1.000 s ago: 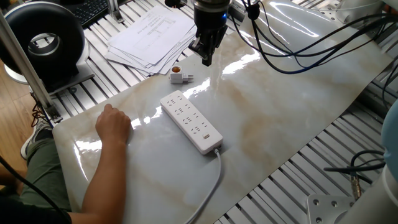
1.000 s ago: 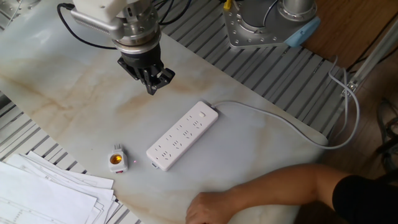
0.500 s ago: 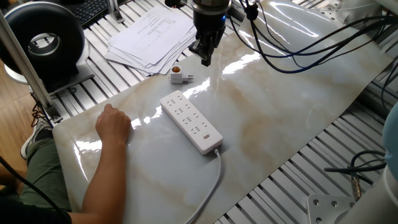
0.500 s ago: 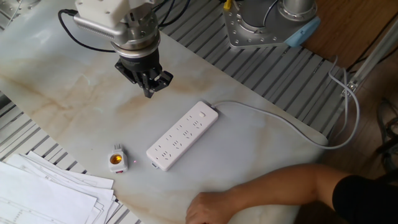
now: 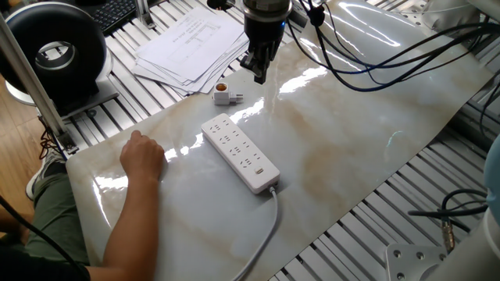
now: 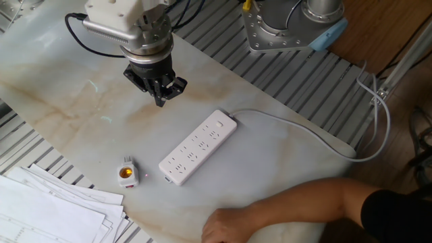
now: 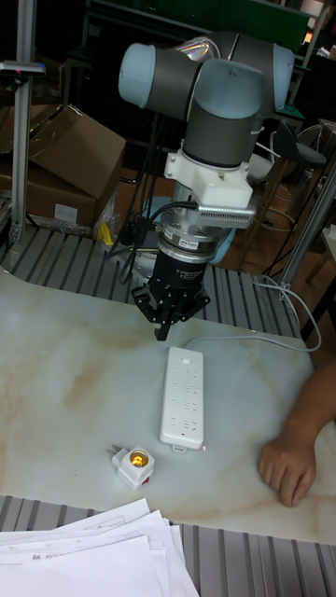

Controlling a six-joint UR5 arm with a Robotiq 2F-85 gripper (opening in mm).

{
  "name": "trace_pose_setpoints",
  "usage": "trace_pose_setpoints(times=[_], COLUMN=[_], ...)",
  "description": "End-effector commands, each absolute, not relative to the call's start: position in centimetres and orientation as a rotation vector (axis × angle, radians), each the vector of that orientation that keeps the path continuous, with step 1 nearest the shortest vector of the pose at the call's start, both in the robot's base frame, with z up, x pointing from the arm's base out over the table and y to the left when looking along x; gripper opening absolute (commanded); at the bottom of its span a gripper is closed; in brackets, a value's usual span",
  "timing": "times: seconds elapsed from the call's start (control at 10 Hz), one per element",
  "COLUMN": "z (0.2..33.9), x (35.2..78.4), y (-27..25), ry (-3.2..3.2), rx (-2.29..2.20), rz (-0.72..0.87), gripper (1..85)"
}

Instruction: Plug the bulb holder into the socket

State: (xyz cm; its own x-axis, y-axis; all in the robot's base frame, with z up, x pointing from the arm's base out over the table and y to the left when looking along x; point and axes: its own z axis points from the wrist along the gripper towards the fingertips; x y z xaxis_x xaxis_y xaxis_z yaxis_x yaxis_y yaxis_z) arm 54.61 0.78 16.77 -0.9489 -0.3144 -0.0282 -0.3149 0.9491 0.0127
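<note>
Our gripper [image 6: 160, 101] hangs above the marble with its fingers drawn together on nothing, in the upper left of the other fixed view. We judge we must travel toward lower left, where the bulb holder [image 6: 126, 173] lies, well apart from us. It rests just beside the near end of the socket [image 6: 198, 147], not touching, whose long axis runs diagonally.

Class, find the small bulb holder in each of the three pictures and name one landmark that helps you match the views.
One fixed view: the bulb holder lies upper centre, beside the paper stack.
The other fixed view: lower left, just above the papers.
Tall fixed view: lower centre, above the papers.
Shared landmark: the socket, lying close by in every view.
</note>
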Motion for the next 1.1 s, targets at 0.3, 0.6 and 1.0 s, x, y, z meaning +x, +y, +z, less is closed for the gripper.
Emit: trace_pose_setpoints(times=[0.3,0.6,1.0], z=[15.9,15.5,14.9], x=[54.9,54.6,54.5], y=[1.2,2.1,3.7], ry=[3.036,3.051,3.037], rx=[-0.508,-0.415,-0.315], rz=[0.054,0.117,0.219], gripper=[1.3,1.3,1.3])
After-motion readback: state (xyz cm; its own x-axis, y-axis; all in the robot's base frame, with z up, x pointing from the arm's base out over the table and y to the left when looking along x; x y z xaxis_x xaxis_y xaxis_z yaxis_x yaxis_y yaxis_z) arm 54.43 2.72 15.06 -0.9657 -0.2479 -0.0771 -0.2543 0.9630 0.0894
